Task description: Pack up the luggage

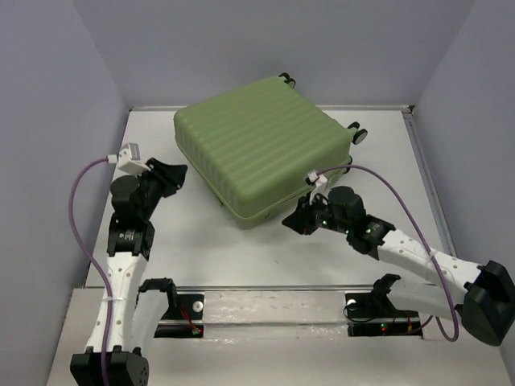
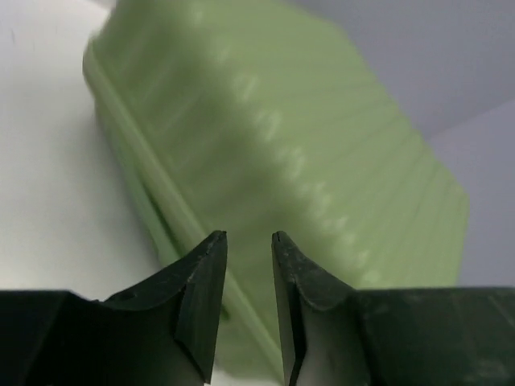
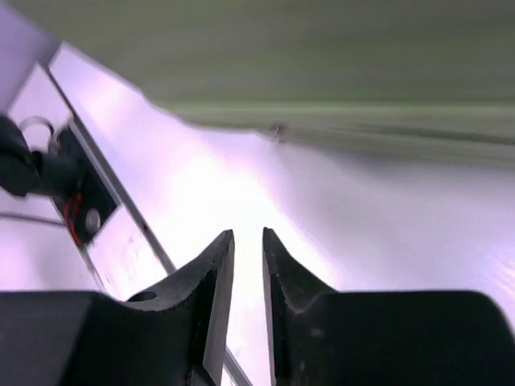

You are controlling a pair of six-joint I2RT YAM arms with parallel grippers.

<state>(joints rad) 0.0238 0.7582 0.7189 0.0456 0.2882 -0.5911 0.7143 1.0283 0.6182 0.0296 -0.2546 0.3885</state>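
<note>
The luggage [image 1: 261, 145] is a light-green ribbed hard-shell suitcase lying flat and closed on the white table, with small black wheels [image 1: 360, 133] at its far right side. My left gripper [image 1: 179, 173] hovers just off its left side. In the left wrist view the fingers [image 2: 249, 235] stand a little apart with nothing between them, and the luggage [image 2: 282, 145] fills the view beyond. My right gripper [image 1: 291, 221] sits low by the suitcase's near corner. Its jaws [image 3: 248, 232] show a narrow gap over bare table, holding nothing. The luggage [image 3: 322, 56] runs across the top of that view.
A metal rail [image 1: 265, 301] with both arm mounts runs along the table's near edge; the left mount [image 3: 76, 213] shows in the right wrist view. Grey walls enclose the table on three sides. A raised edge [image 1: 422, 161] borders the right side.
</note>
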